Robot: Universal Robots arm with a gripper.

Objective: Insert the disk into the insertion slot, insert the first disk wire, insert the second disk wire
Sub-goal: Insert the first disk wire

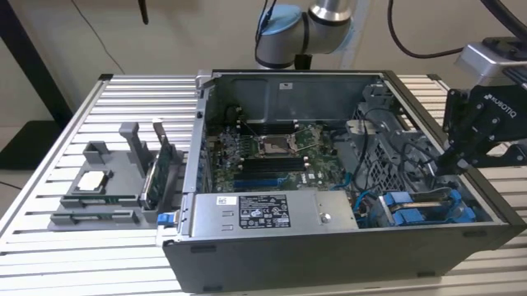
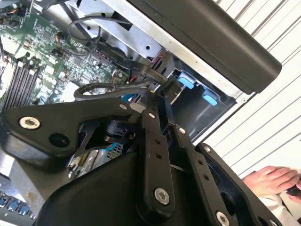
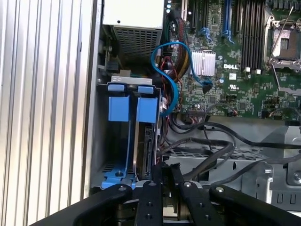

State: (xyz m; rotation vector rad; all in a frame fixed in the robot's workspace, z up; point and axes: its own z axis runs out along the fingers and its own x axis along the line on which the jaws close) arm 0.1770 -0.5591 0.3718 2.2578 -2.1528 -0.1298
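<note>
Starting with the exterior view: the gripper (image 1: 450, 161) is hanging inside the open computer case (image 1: 329, 259), just above the insertion slot (image 1: 411, 216) at the exterior view's right, near the case's right-hand wall. In the second wrist view the fingers (image 2: 153, 141) are lying pressed close together, tips beside black wires (image 2: 108, 88); I cannot tell if they are pinching one. In the first wrist view the disk (image 3: 148, 146) is sitting edge-on in the slot, in its blue carrier (image 3: 146, 109), with the gripper just beside its connector end. Handling, as a judgement: the disk is looking stiff, dense and shock-sensitive, so it is calling for a hold on the blue frame edges, not the label. The wires are looking soft and are best taken at the plug.
</note>
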